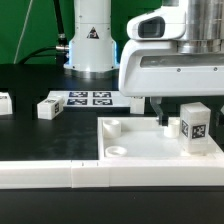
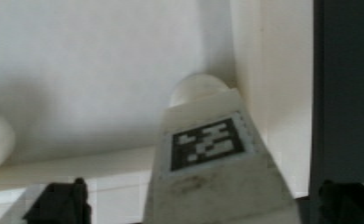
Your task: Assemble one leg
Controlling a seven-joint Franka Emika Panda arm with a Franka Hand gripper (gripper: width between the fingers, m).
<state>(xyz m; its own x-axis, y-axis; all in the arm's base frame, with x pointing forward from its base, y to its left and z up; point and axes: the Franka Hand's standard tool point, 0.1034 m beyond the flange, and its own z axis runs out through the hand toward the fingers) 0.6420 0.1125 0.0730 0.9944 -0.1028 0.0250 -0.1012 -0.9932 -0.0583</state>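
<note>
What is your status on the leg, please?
Gripper open, jaws either side of leg. Leg upright on white panel, ungripped. No obstruction seen.

The black table [image 1: 30, 135] carries the marker board [image 1: 90, 98] at centre frame, a loose leg [image 1: 50, 108] just left of it, another leg [image 1: 4, 102] at the left edge, and the white panel [image 1: 150, 145] at lower right

Leg [image 1: 194, 127] fills pincer [image 2: 200, 205] gap; panel [image 1: 150, 150] beside it seemingly clear.
</note>
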